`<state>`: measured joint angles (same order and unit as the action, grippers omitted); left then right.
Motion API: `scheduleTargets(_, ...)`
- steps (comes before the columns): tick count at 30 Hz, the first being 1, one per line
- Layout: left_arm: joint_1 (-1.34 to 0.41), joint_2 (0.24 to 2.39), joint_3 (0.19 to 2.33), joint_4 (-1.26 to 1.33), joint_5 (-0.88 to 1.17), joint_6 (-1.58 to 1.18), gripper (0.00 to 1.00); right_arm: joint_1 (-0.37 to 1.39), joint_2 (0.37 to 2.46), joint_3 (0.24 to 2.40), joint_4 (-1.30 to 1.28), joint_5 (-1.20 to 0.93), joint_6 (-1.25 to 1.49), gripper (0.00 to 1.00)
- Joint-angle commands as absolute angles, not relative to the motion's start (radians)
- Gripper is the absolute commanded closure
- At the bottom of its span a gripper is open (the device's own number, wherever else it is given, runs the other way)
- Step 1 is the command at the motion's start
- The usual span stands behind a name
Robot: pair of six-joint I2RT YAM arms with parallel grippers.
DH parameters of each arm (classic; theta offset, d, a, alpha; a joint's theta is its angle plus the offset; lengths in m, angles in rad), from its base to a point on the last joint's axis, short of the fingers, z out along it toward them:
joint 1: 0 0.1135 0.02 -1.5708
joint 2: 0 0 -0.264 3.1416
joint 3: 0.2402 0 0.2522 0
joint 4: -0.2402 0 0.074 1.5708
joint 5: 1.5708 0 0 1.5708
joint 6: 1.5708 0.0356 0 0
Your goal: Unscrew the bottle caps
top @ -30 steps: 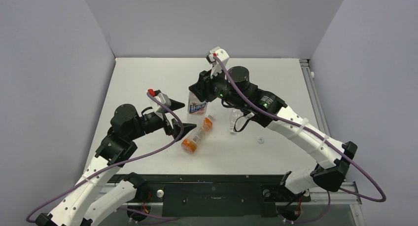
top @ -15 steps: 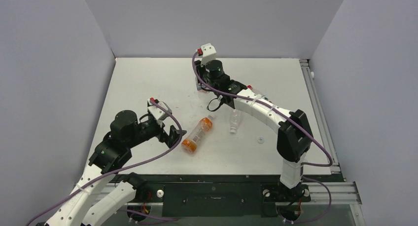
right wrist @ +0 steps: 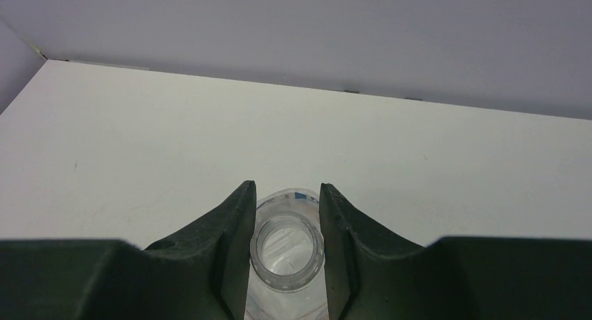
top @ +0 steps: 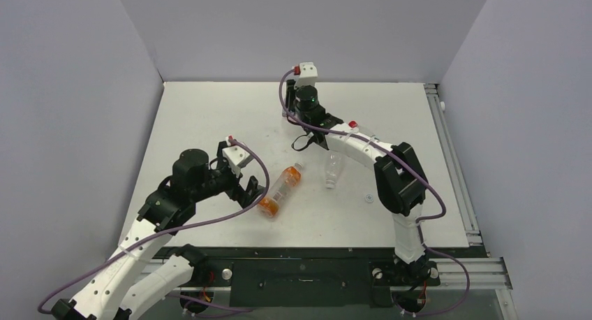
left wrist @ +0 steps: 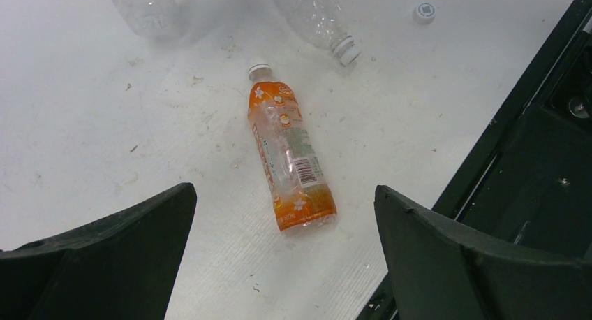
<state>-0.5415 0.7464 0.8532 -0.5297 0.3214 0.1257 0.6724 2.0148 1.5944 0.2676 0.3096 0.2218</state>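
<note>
My right gripper (right wrist: 287, 194) is shut on the open, capless neck of a clear blue-labelled bottle (right wrist: 287, 246) at the far middle of the table. In the top view its wrist (top: 307, 100) hides that bottle. My left gripper (left wrist: 285, 194) is open and empty above an orange bottle (left wrist: 290, 163) lying flat with a whitish cap (left wrist: 260, 71) on it. In the top view the left gripper (top: 248, 187) is just left of this bottle (top: 278, 193). A clear bottle (top: 334, 168) lies flat with a whitish cap (left wrist: 347, 49). A loose whitish cap (top: 368, 198) lies to its right. A red cap (top: 352, 124) shows behind the right arm.
The black frame rail (top: 307, 253) runs along the table's near edge, close to the orange bottle's base. Grey walls enclose the left, back and right. The right arm's forearm (top: 363, 149) stretches over the table's middle right. Purple cables hang from both arms.
My right arm swung back, carrying the blue-labelled bottle from the middle to the far side. My left gripper left that bottle and now sits lower, beside the orange bottle.
</note>
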Motion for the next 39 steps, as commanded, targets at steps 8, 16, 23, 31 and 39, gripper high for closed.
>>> scheduleTargets(8,-0.538,0.752,0.861,-0.496,0.348,0.141,0.03,0.654,2.089,1.681,0.213,0.286,0.24,1.0)
scheduleTargets(16,-0.538,0.758,0.857,-0.491,0.357,0.146,0.03,0.653,2.09,1.69,0.184,0.272,0.236,0.58)
scheduleTargets(23,-0.538,0.776,0.849,-0.465,0.359,0.15,0.03,0.652,2.049,1.675,0.19,0.271,0.227,0.45)
scheduleTargets(31,-0.54,0.811,0.825,-0.421,0.375,0.149,0.03,0.648,2.004,1.686,0.179,0.261,0.222,0.23)
scheduleTargets(39,-0.547,1.029,0.796,-0.245,0.266,0.162,0.03,0.647,1.89,1.658,0.145,0.249,0.248,0.19)
